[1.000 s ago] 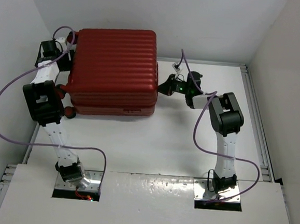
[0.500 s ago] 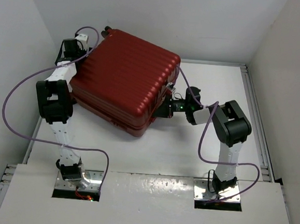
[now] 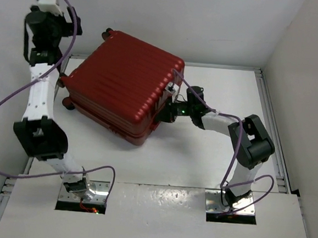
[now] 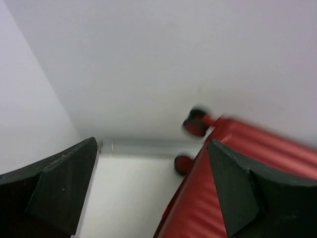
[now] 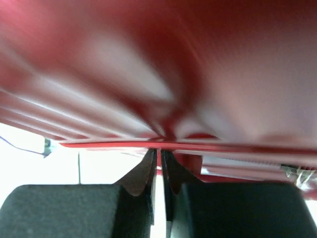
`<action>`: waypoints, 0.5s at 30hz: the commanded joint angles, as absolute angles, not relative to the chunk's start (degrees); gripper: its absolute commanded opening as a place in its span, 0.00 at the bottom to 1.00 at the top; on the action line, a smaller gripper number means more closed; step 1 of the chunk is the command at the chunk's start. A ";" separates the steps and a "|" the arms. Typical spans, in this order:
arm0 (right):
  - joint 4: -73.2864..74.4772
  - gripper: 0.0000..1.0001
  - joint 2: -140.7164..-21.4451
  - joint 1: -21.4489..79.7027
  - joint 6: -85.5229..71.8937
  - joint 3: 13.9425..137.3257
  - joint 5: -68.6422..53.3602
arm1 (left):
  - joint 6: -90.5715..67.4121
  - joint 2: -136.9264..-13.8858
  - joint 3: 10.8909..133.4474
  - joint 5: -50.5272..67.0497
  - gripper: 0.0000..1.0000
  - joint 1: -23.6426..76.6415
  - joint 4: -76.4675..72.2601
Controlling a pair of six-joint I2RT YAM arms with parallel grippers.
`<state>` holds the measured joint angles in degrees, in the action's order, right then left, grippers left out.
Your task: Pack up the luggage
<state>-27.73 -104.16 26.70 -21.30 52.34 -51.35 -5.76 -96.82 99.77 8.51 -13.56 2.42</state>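
Observation:
The luggage (image 3: 123, 83), a large red ribbed suitcase, lies closed and turned at an angle on the white table (image 3: 189, 160). My left gripper (image 3: 58, 31) is raised high above the suitcase's far left corner and stands open with nothing between its fingers. In the left wrist view the gripper (image 4: 153, 163) looks level past the red shell (image 4: 193, 208) and two wheels (image 4: 198, 121). My right gripper (image 3: 168, 111) is at the suitcase's right edge. Its fingers (image 5: 158, 153) are shut with their tips against the red seam (image 5: 124, 145); the blur hides whether anything is pinched.
White walls close in the table at the back (image 3: 210, 24), the left and the right (image 3: 310, 81). A rail (image 3: 271, 122) runs along the table's right side. Purple cables (image 3: 5, 107) trail from both arms. The suitcase's wheels (image 3: 68, 103) stick out on its left side.
The suitcase has turned to an angle and slid a little left. My left gripper has lifted away from its left side and opened wider. My right gripper has stayed at its right edge.

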 commanded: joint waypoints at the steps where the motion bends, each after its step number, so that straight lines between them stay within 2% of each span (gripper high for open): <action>1: -30.76 0.09 -105.02 32.43 -17.14 61.95 -46.06 | -6.95 -89.49 101.08 15.02 0.99 -15.38 0.97; 3: -31.11 0.11 -106.26 33.74 -17.75 65.28 -43.35 | -4.76 -85.63 99.50 18.70 0.99 -15.38 4.81; 7: -29.45 0.20 -107.49 35.07 -20.38 69.08 -41.14 | 3.05 -76.50 92.74 33.99 0.96 -13.28 12.98; 11: -27.51 0.29 -100.05 32.10 -18.45 63.47 -37.80 | 12.81 -66.03 81.60 38.58 0.88 -7.75 27.47; 12: -27.34 0.34 -98.45 31.21 -19.07 58.76 -36.75 | 16.31 -63.92 79.39 38.58 0.88 -5.12 29.51; 14: -27.86 0.39 -92.74 28.76 -19.77 55.21 -34.81 | 19.23 -58.05 74.82 37.45 0.85 -2.47 32.24; 15: -28.56 0.41 -91.42 28.04 -19.86 49.45 -33.93 | 21.60 -56.35 70.62 35.96 0.83 0.06 34.26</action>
<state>-24.08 -98.43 31.48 -19.73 56.25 -38.41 12.19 -62.39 75.99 33.67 -3.88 25.23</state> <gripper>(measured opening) 0.393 0.845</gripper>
